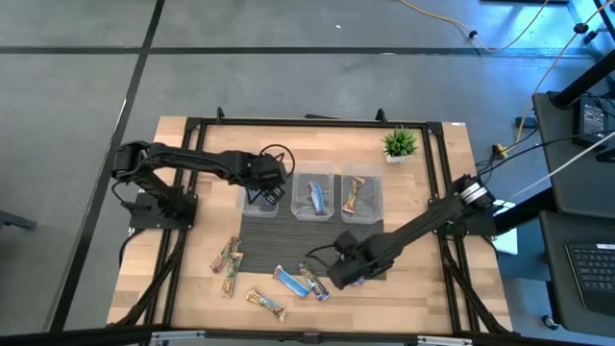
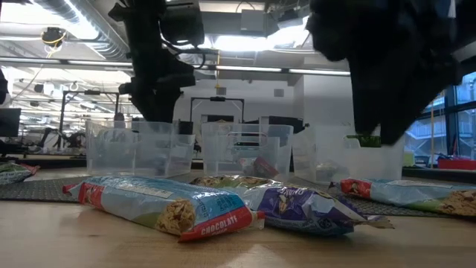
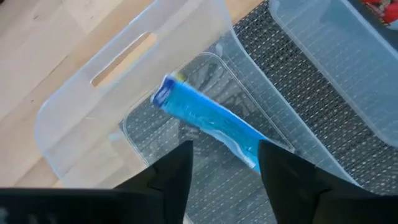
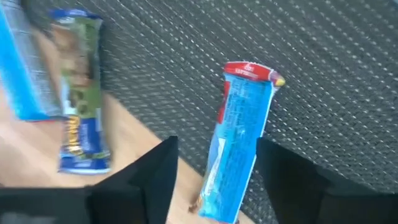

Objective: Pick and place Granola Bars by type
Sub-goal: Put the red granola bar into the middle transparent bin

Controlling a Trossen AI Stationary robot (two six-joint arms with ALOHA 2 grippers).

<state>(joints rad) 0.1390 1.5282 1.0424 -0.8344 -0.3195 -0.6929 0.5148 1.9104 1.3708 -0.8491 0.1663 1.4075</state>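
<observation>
My left gripper [image 1: 261,188] hangs open over the left clear bin [image 1: 258,200]. In the left wrist view a bright blue bar [image 3: 205,121] lies slanted inside that bin [image 3: 81,118], its near end below the gap of my left gripper [image 3: 224,165]. My right gripper [image 1: 343,272] is open, low over the mat's front edge. Its fingers stand on either side of a blue bar with a red end [image 4: 239,134] without touching it. That bar lies partly on the mat and partly on the wood. A green-and-tan bar [image 4: 79,112] lies beside it.
The middle bin [image 1: 314,195] holds a blue bar and the right bin [image 1: 361,195] a multicoloured one. Several bars lie loose on the wood near the front edge [image 1: 229,259] [image 1: 267,304] [image 1: 288,281]. A small plant [image 1: 401,144] stands at the far right. The dark mat [image 1: 288,235] lies under the bins.
</observation>
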